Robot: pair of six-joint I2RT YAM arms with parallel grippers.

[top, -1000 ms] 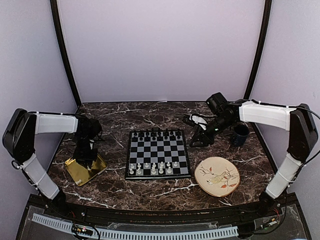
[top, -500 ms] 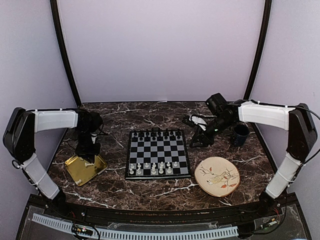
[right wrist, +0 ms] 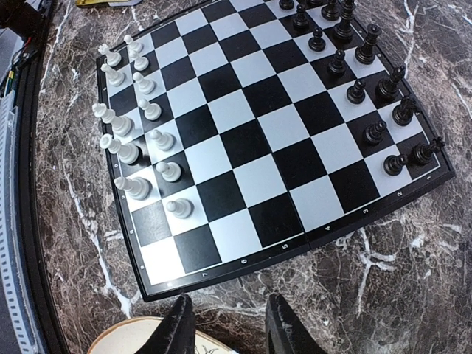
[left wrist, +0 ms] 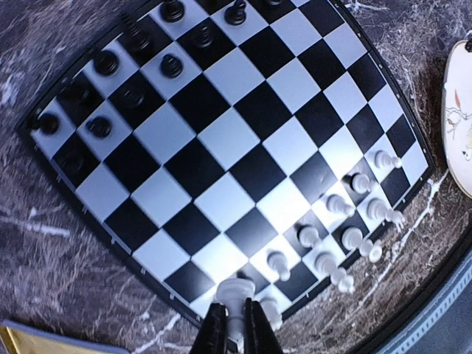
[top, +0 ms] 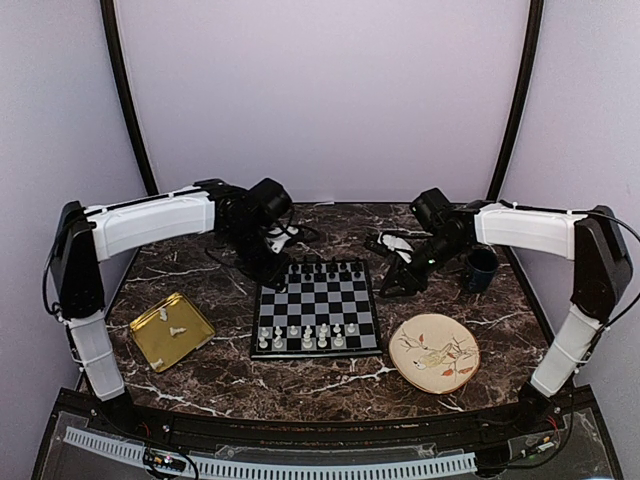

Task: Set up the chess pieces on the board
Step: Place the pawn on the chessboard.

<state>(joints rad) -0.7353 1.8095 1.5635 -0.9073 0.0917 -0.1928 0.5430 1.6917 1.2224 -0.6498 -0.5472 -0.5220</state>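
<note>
The board (top: 316,300) lies flat mid-table, with black chessmen (top: 315,268) on its far rows and white chess pieces (top: 305,335) on its near rows. My left gripper (top: 270,270) hovers over the board's far left corner, shut on one white chess piece (left wrist: 237,293), which stands between the fingers (left wrist: 214,332). The white rows (left wrist: 346,221) lie ahead of it. My right gripper (top: 392,283) is open and empty, low beside the board's right edge (right wrist: 310,236). Its fingers (right wrist: 177,324) are spread over the marble.
A square gold tray (top: 170,330) at the left holds a couple of loose white pieces (top: 176,330). An oval patterned plate (top: 434,352) lies right of the board. It also shows in the right wrist view (right wrist: 140,335). A dark cup (top: 481,268) stands at the far right.
My left arm has swung from the gold tray to the board's far left corner, carrying a white piece. The right arm has not moved.
</note>
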